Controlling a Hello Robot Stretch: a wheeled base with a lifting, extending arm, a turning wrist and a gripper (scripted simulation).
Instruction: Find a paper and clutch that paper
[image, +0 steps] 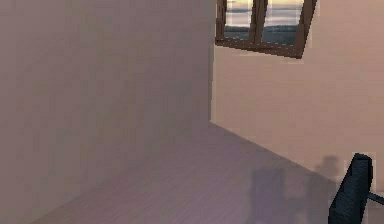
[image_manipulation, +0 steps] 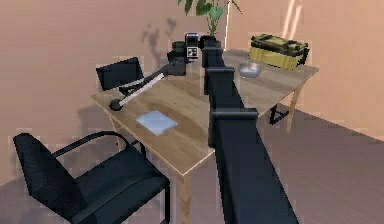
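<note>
My arm (image_manipulation: 236, 140) reaches far out across the wooden table (image_manipulation: 195, 105) - gripper (image_manipulation: 178, 63) at the far end, over the clutter, and I can't tell whether it holds anything. The paper (image_manipulation: 157, 121) lies flat on the tabletop, left of the arm - near the close edge.

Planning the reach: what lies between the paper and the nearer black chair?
Bare wooden tabletop separates paper and chair, seen in the arm side view.

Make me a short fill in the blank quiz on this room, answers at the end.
The paper lies flat on the wooden ____. The nearest chair beside it is coloured ____. In the forward view, a wood-framed ____ sits high on the wall. Missing words: table; black; window.
</note>
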